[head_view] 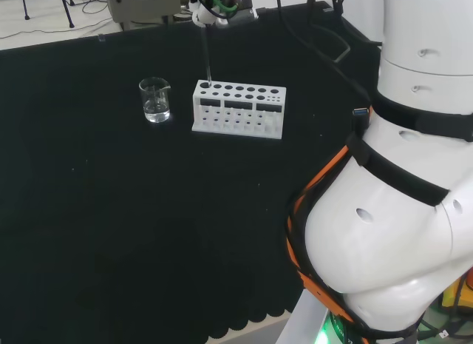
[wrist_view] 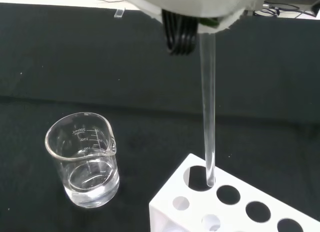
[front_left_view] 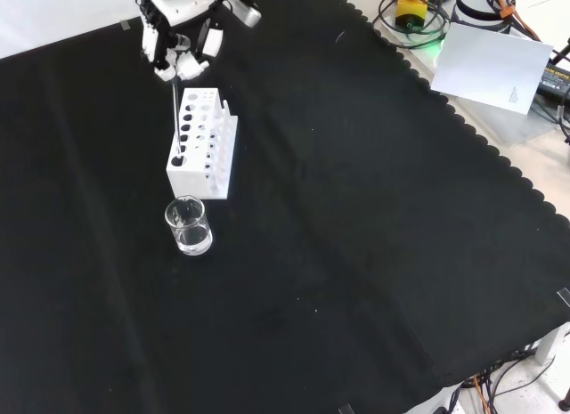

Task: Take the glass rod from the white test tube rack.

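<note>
One arm: its big white links fill the right of the head view, reaching toward the far side of the tabletop (head_view: 111, 233), which is covered in black cloth.
Hand: the hand (front_left_view: 183, 36) hangs above the rack's far end in the front view, fingers pointing down; in the head view the hand (head_view: 209, 12) sits at the top edge, directly over the rack's left end.
Hand state: the fingers (front_left_view: 189, 67) are curled in and close on the top of the glass rod, pinching it.
Glass rod: the glass rod (wrist_view: 208, 107) stands close to upright, its upper end hidden inside the hand, its lower tip at the mouth of a corner hole; whether the tip is still inside the hole or just clear of it cannot be told. In the head view the glass rod (head_view: 206, 57) runs straight down from the hand to the rack's left rear hole.
Rack: the white test tube rack (head_view: 238, 109) stands flat on the cloth, its other holes showing as dark openings.
Beaker: a clear glass beaker (head_view: 155, 100) stands just beside the rack, to its left in the head view and nearer the camera in the front view, apart from it. It holds a little clear liquid at the bottom, seen in the wrist view.
</note>
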`<move>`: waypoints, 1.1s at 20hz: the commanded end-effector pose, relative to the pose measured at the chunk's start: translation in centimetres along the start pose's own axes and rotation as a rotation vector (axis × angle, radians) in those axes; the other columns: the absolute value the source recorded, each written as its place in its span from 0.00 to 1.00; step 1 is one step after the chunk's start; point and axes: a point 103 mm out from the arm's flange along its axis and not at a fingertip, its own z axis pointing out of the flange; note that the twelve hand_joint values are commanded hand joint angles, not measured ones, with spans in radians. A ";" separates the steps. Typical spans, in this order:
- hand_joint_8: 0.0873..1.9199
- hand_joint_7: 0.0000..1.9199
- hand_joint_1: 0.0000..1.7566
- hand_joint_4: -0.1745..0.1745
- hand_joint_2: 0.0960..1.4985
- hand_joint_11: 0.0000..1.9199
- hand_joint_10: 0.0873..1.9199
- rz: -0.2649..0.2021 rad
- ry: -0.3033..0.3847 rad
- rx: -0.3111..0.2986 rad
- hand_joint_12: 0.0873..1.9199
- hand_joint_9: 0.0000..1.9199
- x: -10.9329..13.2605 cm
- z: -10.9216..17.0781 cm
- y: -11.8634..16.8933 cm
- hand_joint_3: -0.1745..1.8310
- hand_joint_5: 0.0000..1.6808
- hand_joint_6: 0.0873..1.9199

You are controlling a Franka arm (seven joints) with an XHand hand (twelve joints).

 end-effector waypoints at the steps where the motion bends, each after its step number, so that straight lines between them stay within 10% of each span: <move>1: 0.62 0.60 0.74 0.00 0.41 0.81 0.44 0.016 0.053 -0.057 0.38 0.86 -0.1 -1.8 -2.2 0.46 0.69 0.29; 22: 0.60 0.60 0.74 0.00 0.41 0.81 0.42 -0.020 0.065 -0.125 0.37 0.87 1.5 -4.6 -3.7 0.46 0.71 0.26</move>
